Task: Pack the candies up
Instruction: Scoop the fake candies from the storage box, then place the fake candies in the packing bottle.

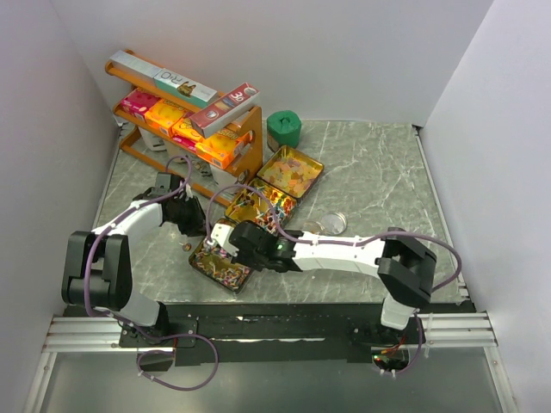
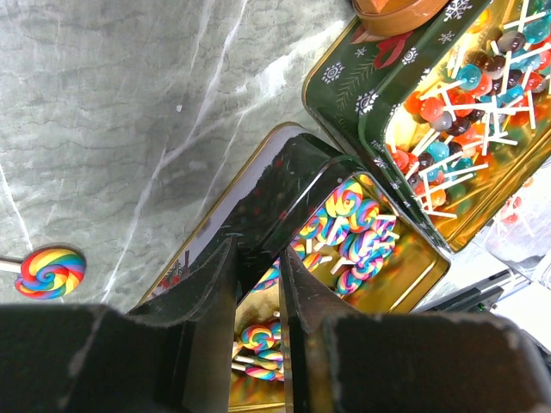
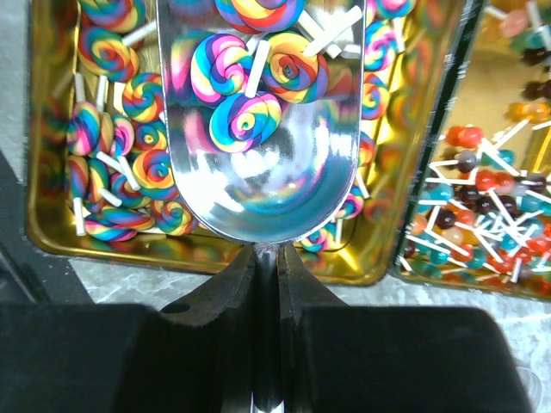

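Observation:
The candies are small lollipops in three open tins. Rainbow swirl lollipops [image 3: 120, 172] fill the near gold tin [image 1: 215, 268]. My right gripper [image 3: 269, 258] is shut on the handle of a shiny metal scoop [image 3: 267, 185] that holds several swirl lollipops [image 3: 245, 116] above that tin. My left gripper [image 2: 258, 251] pinches the dark wall of the same tin [image 2: 293, 172], with one finger on each side. In the top view the left gripper [image 1: 188, 219] is at the tin's left and the right gripper [image 1: 231, 241] over it. One swirl lollipop [image 2: 50, 269] lies loose on the table.
The middle tin [image 1: 258, 206] holds red, teal and brown ball lollipops [image 2: 465, 95]; the far tin [image 1: 293, 170] holds orange ones. A wooden rack of orange and pink boxes [image 1: 185, 120] stands back left, beside a green container [image 1: 283, 129]. A clear round lid [image 1: 331, 224] lies right of the tins.

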Motion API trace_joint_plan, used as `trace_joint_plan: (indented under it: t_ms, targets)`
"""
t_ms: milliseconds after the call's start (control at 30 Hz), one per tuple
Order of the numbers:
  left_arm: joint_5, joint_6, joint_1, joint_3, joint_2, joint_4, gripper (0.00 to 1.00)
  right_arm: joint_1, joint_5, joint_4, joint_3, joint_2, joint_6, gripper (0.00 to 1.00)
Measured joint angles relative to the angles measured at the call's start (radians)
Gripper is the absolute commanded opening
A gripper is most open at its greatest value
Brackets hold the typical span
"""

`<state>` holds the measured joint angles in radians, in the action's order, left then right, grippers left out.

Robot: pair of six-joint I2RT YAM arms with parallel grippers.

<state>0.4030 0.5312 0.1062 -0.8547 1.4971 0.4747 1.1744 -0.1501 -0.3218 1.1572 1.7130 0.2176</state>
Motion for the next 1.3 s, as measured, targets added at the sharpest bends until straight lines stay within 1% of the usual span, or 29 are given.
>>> trace_joint_plan:
  t_ms: [33, 267, 400, 533, 567, 633, 733, 800, 900, 933, 1000, 1033, 1133, 1200, 1300]
  targets:
    - [0.000, 0.000, 0.000, -0.001, 0.000, 0.002, 0.02, 0.000, 0.000, 0.000, 0.000, -0.010, -0.001, 0.00]
    - [-0.006, 0.001, 0.000, -0.010, 0.000, 0.021, 0.22, 0.000, -0.022, -0.021, 0.000, -0.072, -0.019, 0.00]
    - [-0.014, 0.002, 0.002, -0.016, 0.000, 0.032, 0.31, -0.001, -0.042, -0.080, 0.000, -0.130, -0.035, 0.00]
    - [-0.025, 0.010, 0.003, -0.031, 0.000, 0.051, 0.46, -0.011, -0.063, -0.164, 0.000, -0.219, -0.071, 0.00]
    - [-0.026, 0.013, 0.003, -0.039, 0.000, 0.051, 0.48, -0.015, -0.068, -0.182, 0.000, -0.238, -0.080, 0.00]
    - [-0.027, 0.014, 0.002, -0.056, -0.001, 0.052, 0.52, -0.026, -0.079, -0.229, 0.000, -0.279, -0.107, 0.00]
    - [-0.028, 0.014, 0.002, -0.079, -0.002, 0.050, 0.56, -0.041, -0.097, -0.309, 0.000, -0.332, -0.154, 0.00]
    - [-0.031, 0.013, 0.002, -0.088, -0.002, 0.051, 0.58, -0.050, -0.104, -0.360, -0.002, -0.359, -0.195, 0.00]
    - [-0.038, 0.013, 0.002, -0.097, -0.001, 0.055, 0.65, -0.060, -0.116, -0.440, -0.009, -0.397, -0.259, 0.00]
    - [-0.042, 0.013, 0.002, -0.100, -0.001, 0.057, 0.65, -0.064, -0.120, -0.470, -0.014, -0.412, -0.283, 0.00]
    - [-0.054, 0.013, 0.002, -0.105, -0.001, 0.063, 0.69, -0.076, -0.124, -0.539, -0.020, -0.445, -0.336, 0.00]
    - [-0.062, 0.013, 0.002, -0.106, -0.001, 0.064, 0.75, -0.080, -0.126, -0.562, -0.020, -0.457, -0.355, 0.00]
    - [-0.085, 0.010, 0.002, -0.111, -0.001, 0.065, 0.83, -0.093, -0.126, -0.632, -0.021, -0.486, -0.428, 0.00]
    - [-0.101, 0.011, 0.002, -0.112, -0.001, 0.065, 0.86, -0.105, -0.122, -0.664, -0.021, -0.488, -0.464, 0.00]
    - [-0.119, 0.013, 0.002, -0.113, -0.001, 0.064, 0.96, -0.135, -0.107, -0.709, -0.036, -0.488, -0.517, 0.00]
